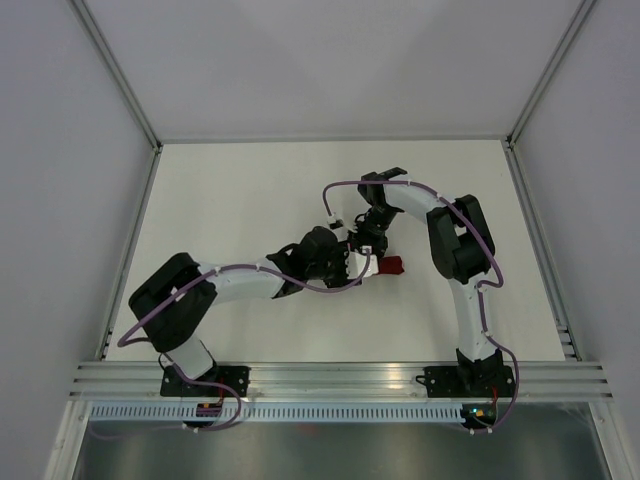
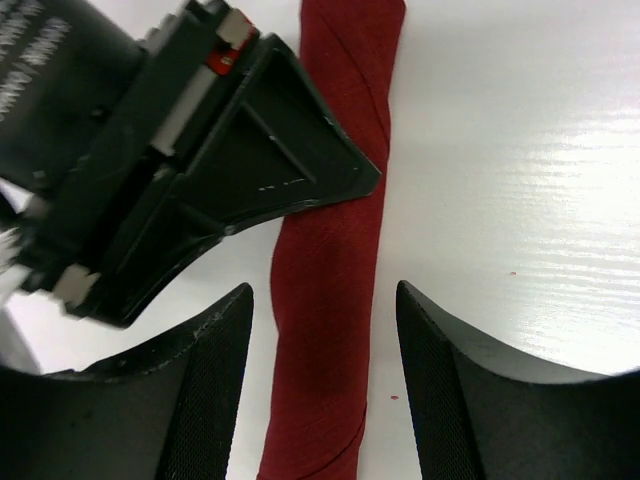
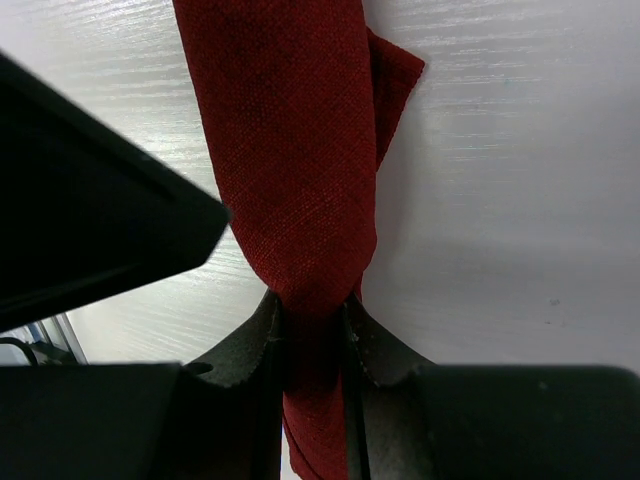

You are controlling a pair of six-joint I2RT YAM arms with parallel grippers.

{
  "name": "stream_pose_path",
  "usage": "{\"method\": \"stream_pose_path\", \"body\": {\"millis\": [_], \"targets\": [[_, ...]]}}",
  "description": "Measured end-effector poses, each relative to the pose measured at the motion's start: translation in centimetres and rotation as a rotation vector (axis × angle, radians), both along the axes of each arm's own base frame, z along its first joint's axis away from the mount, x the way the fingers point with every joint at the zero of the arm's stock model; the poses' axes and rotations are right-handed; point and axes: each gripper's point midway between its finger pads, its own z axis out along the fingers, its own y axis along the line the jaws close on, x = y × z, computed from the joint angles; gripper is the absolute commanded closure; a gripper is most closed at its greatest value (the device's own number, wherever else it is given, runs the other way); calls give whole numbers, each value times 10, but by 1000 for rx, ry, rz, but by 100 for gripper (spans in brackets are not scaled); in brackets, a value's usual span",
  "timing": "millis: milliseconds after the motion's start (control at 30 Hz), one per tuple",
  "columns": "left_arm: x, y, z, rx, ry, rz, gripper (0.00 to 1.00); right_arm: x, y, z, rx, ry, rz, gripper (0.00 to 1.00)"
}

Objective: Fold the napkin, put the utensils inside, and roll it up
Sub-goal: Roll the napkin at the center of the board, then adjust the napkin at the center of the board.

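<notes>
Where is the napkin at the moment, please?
In the top view the rolled napkin lies just right of centre, pinched by the right gripper with the left gripper straddling it.

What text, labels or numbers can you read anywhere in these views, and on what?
Right pincer, black body, as seen in the left wrist view: pale lettering, blurred and cut off at the frame edge, unreadable.
Napkin: none.
Table: none.
Top view: no readable text; anything on the arms is too small to make out.
</notes>
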Motion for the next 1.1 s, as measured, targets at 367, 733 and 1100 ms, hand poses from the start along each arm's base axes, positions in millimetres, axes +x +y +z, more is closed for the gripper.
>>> {"method": "stream_pose_path", "body": {"millis": [367, 733, 1100], "targets": [[1, -11, -28, 93, 64, -59, 36, 0, 0, 0, 10, 16, -10, 96], [12, -16, -44, 126, 94, -45, 48, 0, 0, 1, 21, 31, -32, 79], [25, -18, -44, 138, 171, 16, 61, 21, -5, 8, 19, 5, -226, 52]]}}
